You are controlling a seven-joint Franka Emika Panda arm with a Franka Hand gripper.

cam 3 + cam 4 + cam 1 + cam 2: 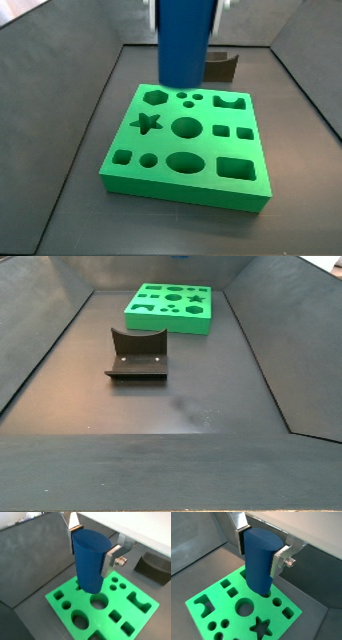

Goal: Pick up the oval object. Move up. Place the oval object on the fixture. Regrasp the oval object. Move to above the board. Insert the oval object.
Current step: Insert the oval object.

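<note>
The oval object [90,562], a smooth dark-blue peg, hangs upright with my gripper [92,548] shut on its upper part; a silver finger presses each side. Both wrist views show this grip, and the gripper [261,549] is above the board [67,594]. The oval object [258,562] hides part of the green board [211,594] below it. In a side view the oval object [185,45] is over the far part of the board [160,145], with the gripper cut off by the frame edge. The board's oval hole [187,163] lies open in the near row.
The fixture [221,68] stands on the dark floor behind the board. In a side view the fixture [138,356] sits apart from the board [167,318], with bare floor between. Sloping dark grey walls [54,346] enclose the floor on all sides.
</note>
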